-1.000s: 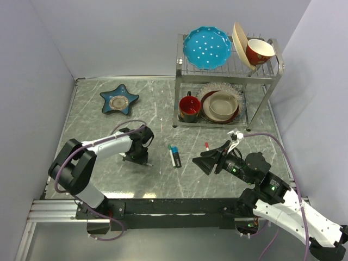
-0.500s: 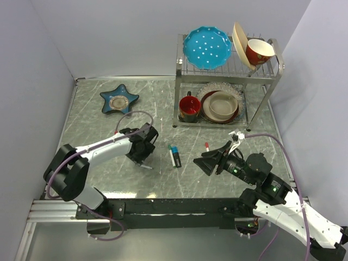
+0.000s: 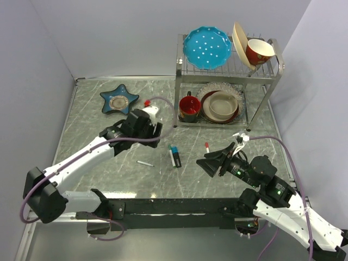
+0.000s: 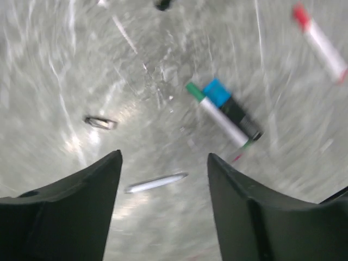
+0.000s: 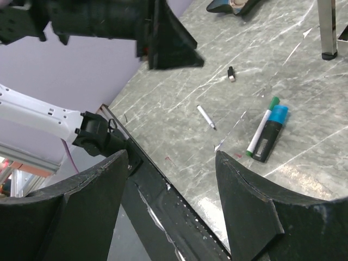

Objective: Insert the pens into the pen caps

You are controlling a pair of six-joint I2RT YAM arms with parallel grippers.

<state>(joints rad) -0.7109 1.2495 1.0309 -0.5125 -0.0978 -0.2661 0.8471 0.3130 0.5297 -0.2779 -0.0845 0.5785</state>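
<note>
Pens lie loose mid-table toward its near edge: thin grey pen, black marker just beside a green-tipped pen, red-tipped pen apart; left gripper and right gripper both gape wide, empty

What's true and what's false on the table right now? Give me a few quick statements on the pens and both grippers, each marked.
1. The left gripper is open and holds nothing. True.
2. The thin grey pen is clamped in the right gripper. False: it lies loose on the table, and the right gripper is open and empty.
3. The black marker lies right beside the green-tipped white pen. True.
4. The red-tipped pen stands in the red mug. False: it lies on the table in front of the dish rack.
</note>
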